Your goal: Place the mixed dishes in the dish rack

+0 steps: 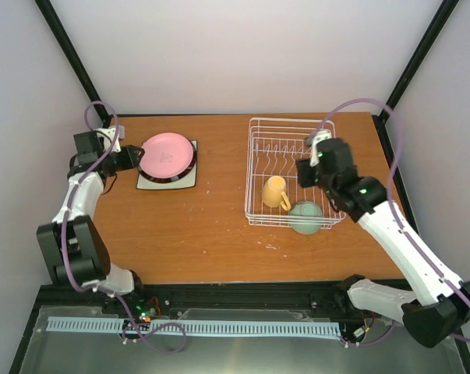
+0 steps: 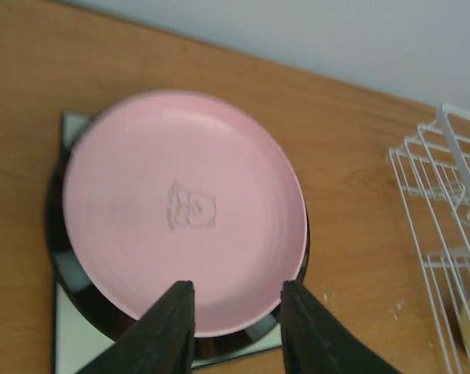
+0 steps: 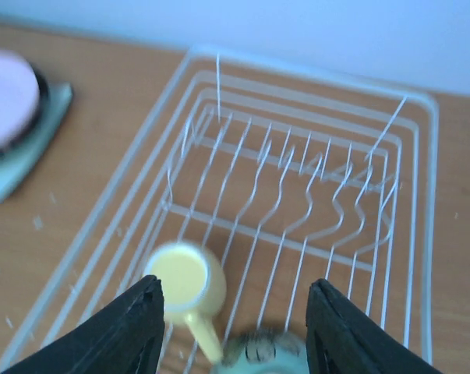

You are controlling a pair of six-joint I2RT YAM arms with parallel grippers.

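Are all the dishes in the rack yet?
Not yet. Done: the yellow mug and green bowl sit in the dish rack. In hand: nothing; the right tool hangs open over the rack, the left tool open at the pink plate's edge. Left: that plate and the ones stacked under it.

The left arm (image 1: 77,199) starts at its base in the lower left of the overhead view, bends at a dark elbow and extends to the upper left, where its wrist turns toward the centre of the frame. The left gripper (image 1: 133,158) points right, its two black fingers (image 2: 168,327) a narrow gap apart. The right arm (image 1: 406,241) stretches from the lower right corner diagonally up to the middle right. The right gripper (image 1: 303,173) angles downward and leftward, its black fingers (image 3: 133,327) partly open.
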